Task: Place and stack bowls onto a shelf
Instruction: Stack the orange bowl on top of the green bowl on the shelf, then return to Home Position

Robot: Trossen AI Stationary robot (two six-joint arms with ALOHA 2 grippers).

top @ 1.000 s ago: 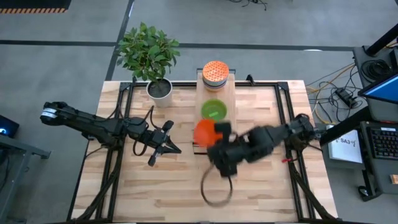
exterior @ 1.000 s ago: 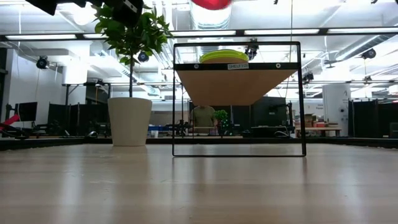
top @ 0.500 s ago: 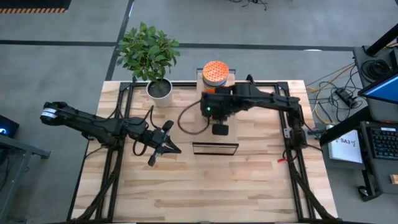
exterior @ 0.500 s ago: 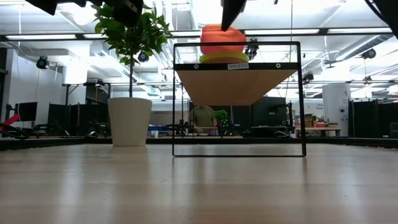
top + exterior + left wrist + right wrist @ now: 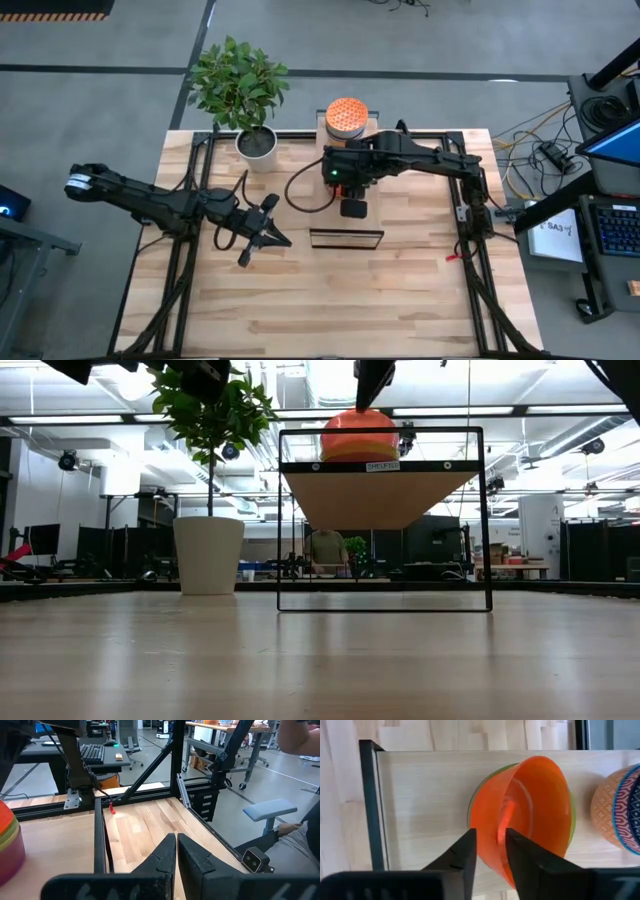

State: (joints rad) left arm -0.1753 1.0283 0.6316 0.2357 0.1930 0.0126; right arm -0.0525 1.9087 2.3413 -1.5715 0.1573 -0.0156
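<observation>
An orange bowl sits inside a green bowl on the shelf, and only the green rim peeks out. My right gripper hangs over it, pointing steeply down. It is open, with one finger inside the orange wall and one outside. In the low view the orange bowl rises above the shelf, under my right gripper. A patterned bowl stack stands at the shelf's far end. My left gripper hovers shut over the table's left half, away from the bowls.
A white plant pot with a leafy plant stands at the table's far left, beside the shelf. Dark frame rails run along the table's sides. Bare tabletop lies near the front edge and to the shelf's right.
My right gripper has swung with the orange bowl from beside the shelf's near end toward the far edge, to a spot over the green bowl, turning as it went. The orange bowl, held above the green one half a second ago, now sits lower and hides it in the low view.
</observation>
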